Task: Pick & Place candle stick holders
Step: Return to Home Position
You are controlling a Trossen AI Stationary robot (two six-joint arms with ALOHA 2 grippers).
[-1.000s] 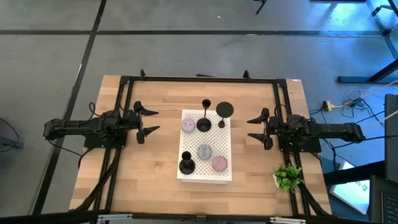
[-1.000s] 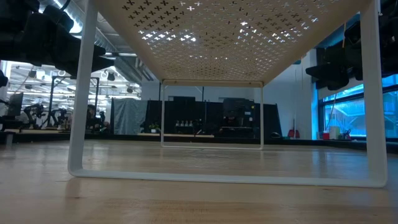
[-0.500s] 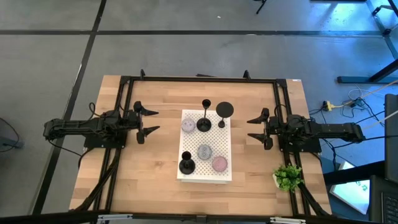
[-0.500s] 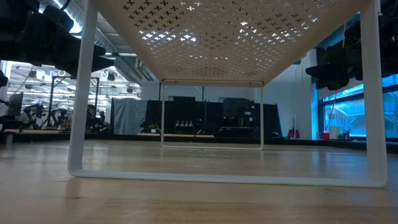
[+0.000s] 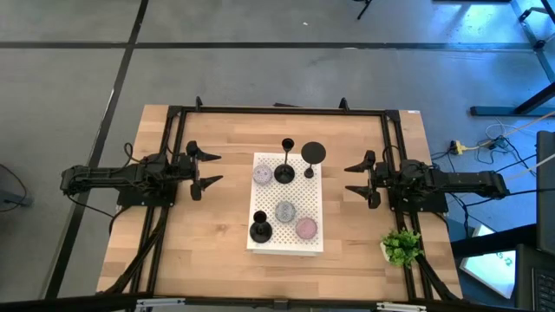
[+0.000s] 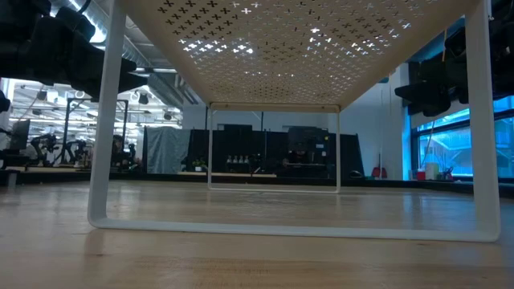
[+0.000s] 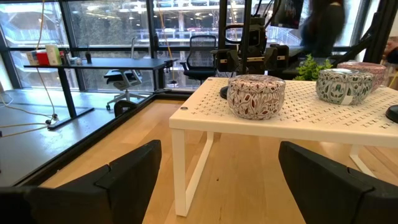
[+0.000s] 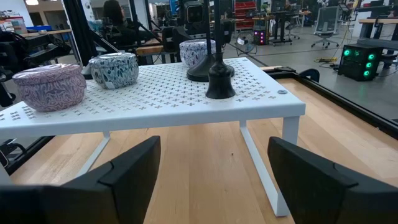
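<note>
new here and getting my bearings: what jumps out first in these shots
A white perforated shelf in the middle of the table carries three black candle stick holders, two at one end and one at the other, among three patterned tins. Both arms wait at its sides, left pincer and right pincer open.

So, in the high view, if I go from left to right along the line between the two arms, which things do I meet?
In order: left gripper, fingers open → pale tin → thin candle stick holder → candle stick holder with the round disc → right gripper, fingers open. The middle three stand on the white shelf.
</note>
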